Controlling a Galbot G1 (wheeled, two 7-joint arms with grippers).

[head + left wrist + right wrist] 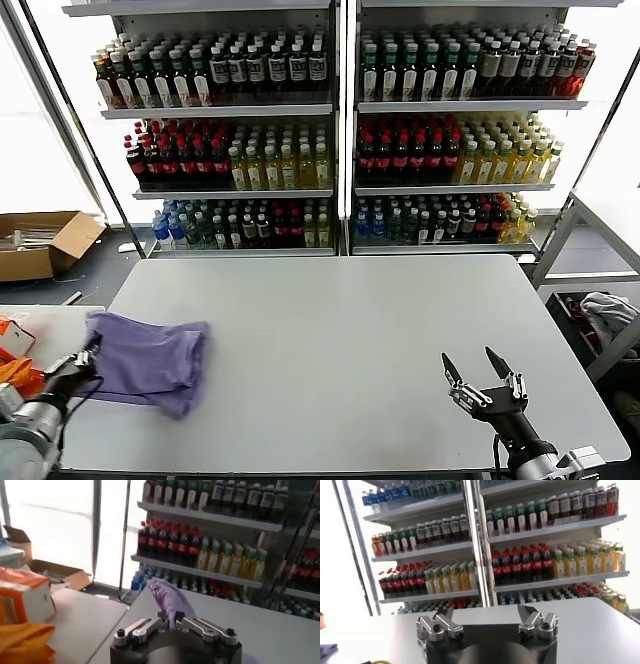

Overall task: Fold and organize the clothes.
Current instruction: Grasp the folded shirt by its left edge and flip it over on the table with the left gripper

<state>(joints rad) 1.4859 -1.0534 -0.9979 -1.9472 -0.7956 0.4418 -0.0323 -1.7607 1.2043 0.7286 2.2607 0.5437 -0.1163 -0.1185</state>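
Observation:
The lavender T-shirt point(150, 360) is being swung, spread out, over the near left of the grey table point(330, 340). Some dark print shows on it. My left gripper point(88, 358) is at the shirt's left edge and is shut on a fold of it. In the left wrist view the purple cloth point(170, 600) rises from between the closed jaws of that gripper point(170, 621). My right gripper point(480, 372) is open and empty above the table's near right part. In the right wrist view that gripper point(485, 615) has its fingers spread wide with nothing between them.
Orange cloth point(18, 375) and a white box point(25, 600) lie on a low side table at the left. A cardboard box point(40, 245) stands on the floor. Drink shelves point(340, 130) stand behind the table. A white-grey cloth bundle point(608, 312) lies at the right.

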